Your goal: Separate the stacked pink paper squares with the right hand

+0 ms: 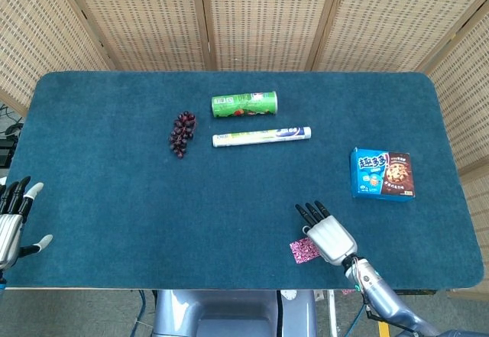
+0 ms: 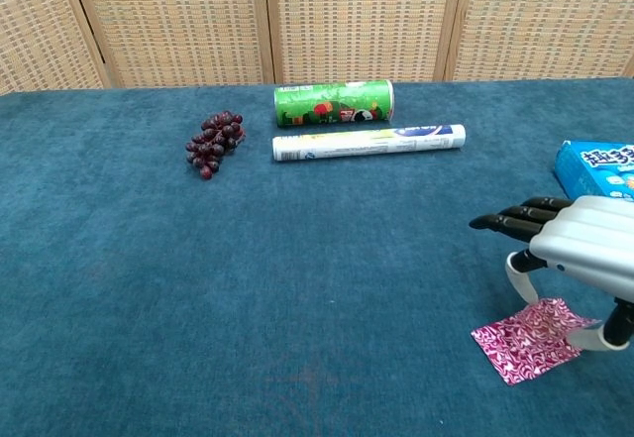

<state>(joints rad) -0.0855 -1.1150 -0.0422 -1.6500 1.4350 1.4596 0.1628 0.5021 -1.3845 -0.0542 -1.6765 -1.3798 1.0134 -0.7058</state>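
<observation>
The pink paper squares (image 2: 530,339) lay with one end lifted on the blue bench (image 1: 114,199) near its front edge, toward the robot's right; the right hand (image 2: 575,242) hovered just above them, thumb and finger holding the lifted end. The left hand (image 1: 14,222) waited open at the far left edge. The sheets looked thin, light and limp, likely clinging together on the nap.
</observation>
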